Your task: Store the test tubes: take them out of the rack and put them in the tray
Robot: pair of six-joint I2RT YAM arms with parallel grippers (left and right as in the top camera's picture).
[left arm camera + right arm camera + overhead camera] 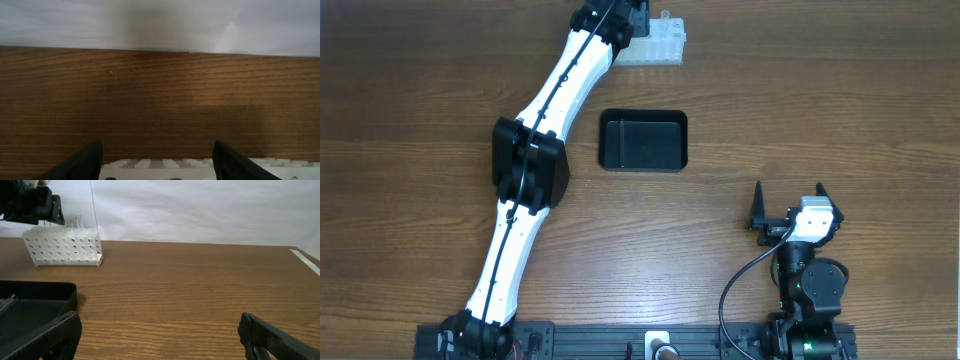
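As the top view lays it out, table (840,90): brown wood grain, carrying all that follows.
left arm (552,105): white links, black joints; stretches from the bottom-left base to the table's far edge.
tray (643,114): black, rectangular, with rounded corners and low walls; sits mid-table.
rack (662,48): white, translucent block at the far edge, beyond the tray.
rack, by view: the top view gives its outline and upper face. The right wrist view gives the long side of the rack (62,250), punched with rows of round holes. The left wrist view gives a pale strip of its top.
test tubes (77,222): clear, thin, upright in the rack, tips above its top; count cannot be told.
loose tube (6,302): clear, lying flat on the tray floor; in the top view it is a faint line near the tray's left wall.
left gripper (157,150): fingers spread wide, nothing between them. It hangs over the rack's left end as the top view has it, with the rack's top just beneath and the standing test tubes just beside it.
right gripper (788,200): fingers spread wide, nothing held. It sits near its own base, well apart from rack and test tubes, with the tray nearer in the right wrist view.
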